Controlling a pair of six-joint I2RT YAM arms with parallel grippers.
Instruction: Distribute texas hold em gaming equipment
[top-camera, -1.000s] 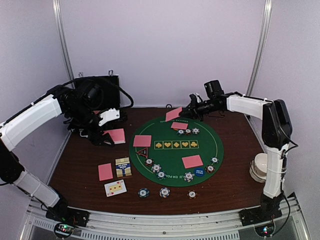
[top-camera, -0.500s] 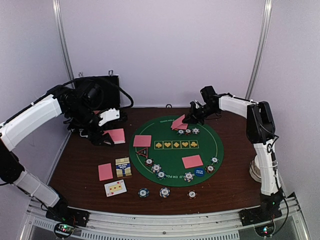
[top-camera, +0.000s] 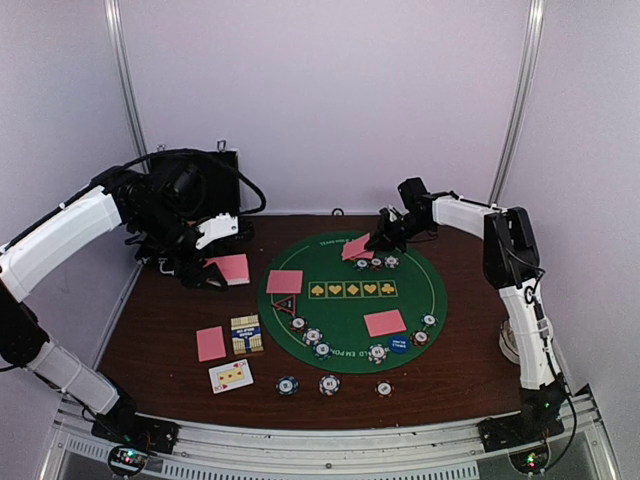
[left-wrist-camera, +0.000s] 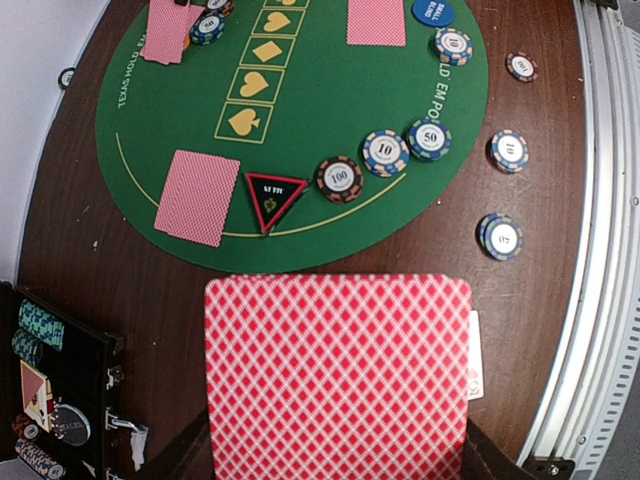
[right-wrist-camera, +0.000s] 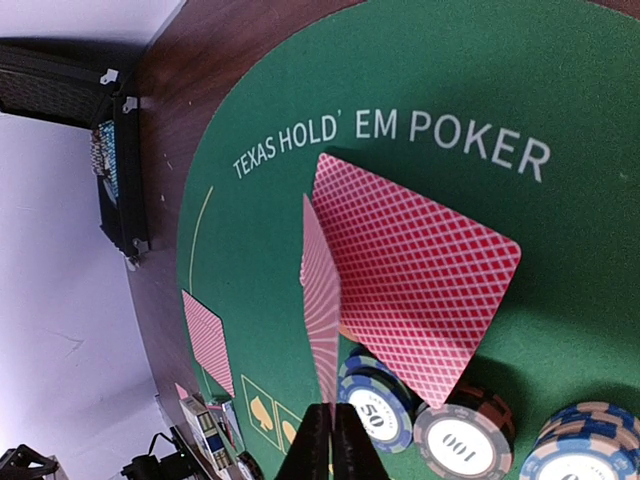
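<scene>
Between the fingers of the left claw (top-camera: 207, 272) a deck of pink-backed cards (left-wrist-camera: 337, 375) was clamped flat, its patterned back turned up, over the brown surface (top-camera: 165, 320). Ahead of that claw the green mat (left-wrist-camera: 330, 110) was spread, and the red-black triangle marker (left-wrist-camera: 274, 195) was seen at the mat's edge nearest the claw. A black case (left-wrist-camera: 60, 400) stood open just off to one side of it.

At the far side of the mat the right claw (right-wrist-camera: 332, 440) was shut on a single card (right-wrist-camera: 320, 300), which was gripped by one end and seen nearly edge-on. Just beside the held card another card (right-wrist-camera: 420, 290) was laid back-up on the mat. Three striped chips (right-wrist-camera: 380, 415) were grouped close by the fingertips — whether that other card rested on them could not be told.
</scene>
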